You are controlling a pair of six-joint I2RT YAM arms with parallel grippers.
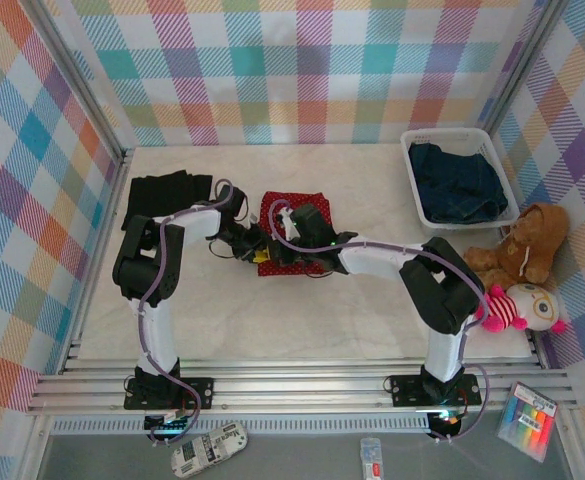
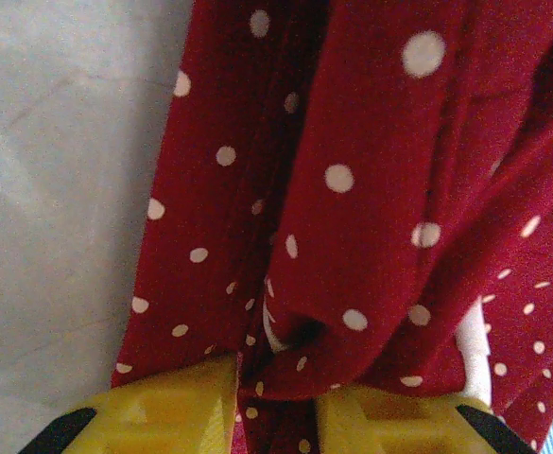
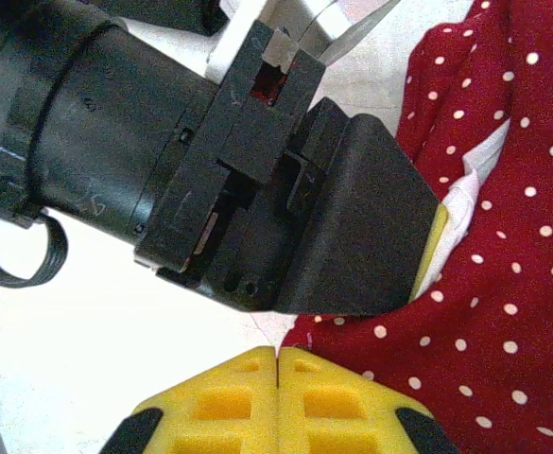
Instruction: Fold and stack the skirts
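Folding the red dotted skirt (image 2: 352,236): left gripper (image 2: 276,390) is part open around its edge, right gripper (image 3: 277,392) alongside is closed, empty; next, draw that edge across.

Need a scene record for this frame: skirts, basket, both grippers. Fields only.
red dotted skirt: mid table, bunched
black skirt: lies flat, far left
denim: inside white basket, far right
left gripper: part open on red dotted skirt, cloth between its fingers
right gripper: shut, fingers together, beside red dotted skirt, nothing seen between them
teddy bear: right edge, below basket
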